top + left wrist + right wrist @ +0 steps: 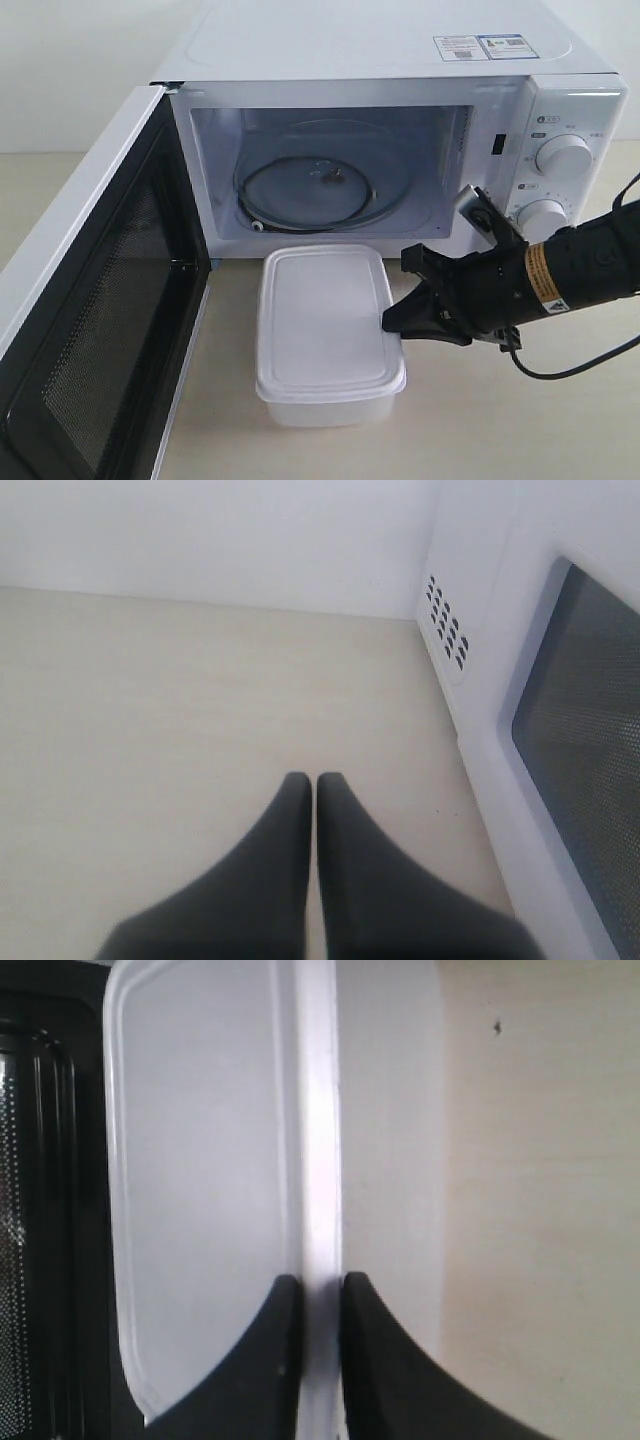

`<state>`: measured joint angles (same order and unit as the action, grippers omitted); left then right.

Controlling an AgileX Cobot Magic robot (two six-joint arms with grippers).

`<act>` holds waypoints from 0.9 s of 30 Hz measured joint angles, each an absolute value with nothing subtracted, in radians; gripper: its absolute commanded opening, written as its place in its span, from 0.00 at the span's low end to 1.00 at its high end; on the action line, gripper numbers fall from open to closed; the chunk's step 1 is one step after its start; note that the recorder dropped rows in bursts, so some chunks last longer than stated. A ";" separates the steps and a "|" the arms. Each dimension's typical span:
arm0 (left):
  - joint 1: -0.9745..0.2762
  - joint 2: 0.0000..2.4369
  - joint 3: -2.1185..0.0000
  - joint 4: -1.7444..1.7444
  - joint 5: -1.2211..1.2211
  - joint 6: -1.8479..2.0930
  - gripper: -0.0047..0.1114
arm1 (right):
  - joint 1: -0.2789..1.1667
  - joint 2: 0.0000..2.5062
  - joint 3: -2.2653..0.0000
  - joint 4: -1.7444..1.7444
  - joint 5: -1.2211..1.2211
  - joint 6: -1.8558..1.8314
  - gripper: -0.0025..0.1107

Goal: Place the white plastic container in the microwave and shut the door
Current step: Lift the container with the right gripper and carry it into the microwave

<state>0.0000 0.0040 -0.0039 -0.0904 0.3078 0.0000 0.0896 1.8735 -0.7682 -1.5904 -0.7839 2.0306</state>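
The white plastic container (325, 320) stands lidded on the table just in front of the microwave (400, 60), whose door (110, 300) is swung wide open to the left. My right gripper (392, 322) reaches in from the right and is shut on the container's right rim. In the right wrist view its fingers (285, 1305) press either side of the lid edge of the container (200, 1160). My left gripper (315, 780) is shut and holds nothing, well above the table beside the door's outer mesh window (590, 730).
A glass turntable (310, 190) lies inside the open oven cavity. Two round dials (563, 155) sit on the control panel right above my right arm. Vent holes (447, 625) mark the microwave's side. Pale tabletop (500, 420) extends in front and to the right.
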 measured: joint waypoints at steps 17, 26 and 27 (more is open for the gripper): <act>0.000 0.004 -0.004 -0.090 0.308 0.000 0.08 | 0.169 1.707 -0.766 -1.605 -0.759 2.049 0.02; 0.000 0.004 -0.004 -0.090 0.308 0.000 0.08 | 0.350 1.693 -0.766 -1.392 -0.512 2.054 0.02; 0.000 0.004 -0.004 -0.090 0.308 0.000 0.08 | 0.358 1.693 -0.766 -1.363 -0.489 2.049 0.02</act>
